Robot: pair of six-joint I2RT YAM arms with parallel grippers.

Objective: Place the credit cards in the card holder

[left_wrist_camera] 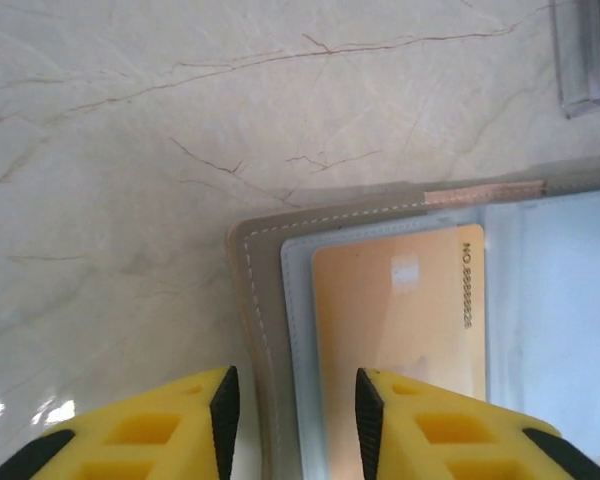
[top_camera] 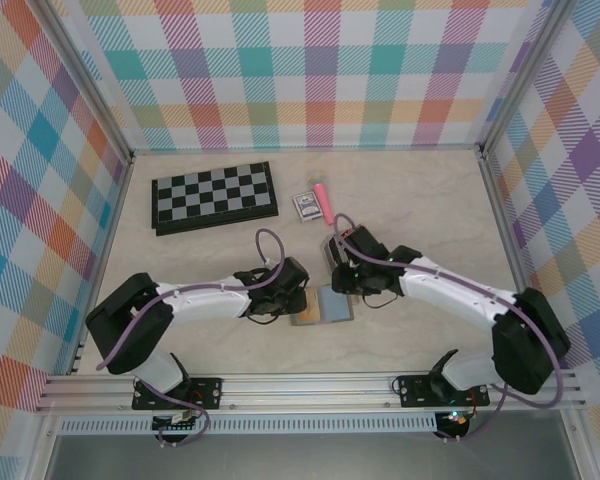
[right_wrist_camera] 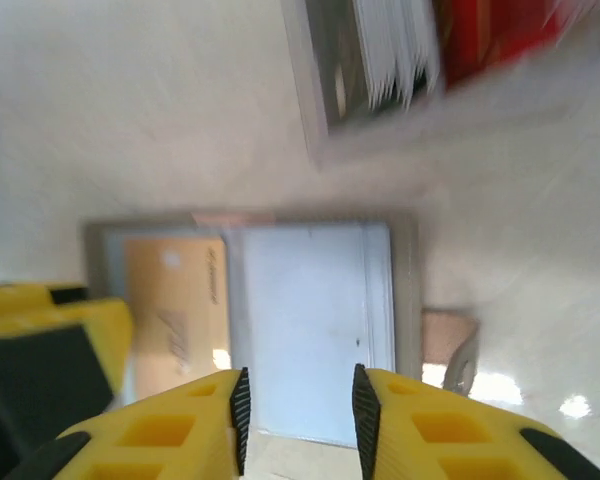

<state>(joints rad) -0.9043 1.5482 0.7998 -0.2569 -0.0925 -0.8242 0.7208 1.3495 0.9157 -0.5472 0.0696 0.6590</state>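
The card holder lies open and flat on the table between both arms. Its grey-brown stitched edge frames clear sleeves. A tan-yellow credit card sits inside the left sleeve, also seen as the tan card. The right sleeve looks pale and empty. My left gripper is open, its jaws straddling the holder's left edge from above. My right gripper is open over the right sleeve's far edge, nothing between its fingers. A red card stands in the slotted rack.
The slotted rack sits just behind the holder, under my right arm. Farther back lie a folded chessboard, a small patterned card box and a pink object. Checked walls enclose the table on three sides.
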